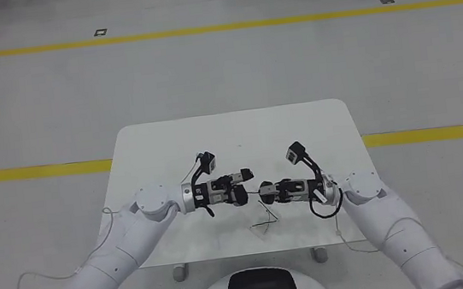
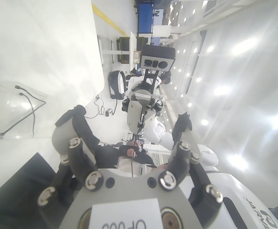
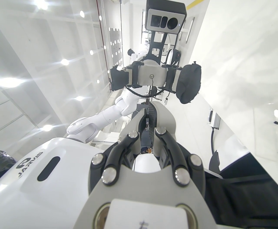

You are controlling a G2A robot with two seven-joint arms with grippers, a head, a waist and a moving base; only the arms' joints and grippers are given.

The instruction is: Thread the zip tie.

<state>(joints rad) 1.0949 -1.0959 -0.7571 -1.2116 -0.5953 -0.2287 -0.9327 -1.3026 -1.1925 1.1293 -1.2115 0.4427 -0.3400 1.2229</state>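
Evidently the right gripper (image 3: 148,110) is pinching the zip tie (image 2: 131,166) with its jaws closed tight, holding it above the tabletop (image 1: 154,145). Just beyond the right gripper, the left gripper (image 2: 126,118) is standing wide, gripping nothing, the tie's free end pointing between its spread fingers (image 2: 71,117). Being light, thin, springy and slick, the tie is probably going to bend away when pushed; taking it close to the tip is looking wisest.
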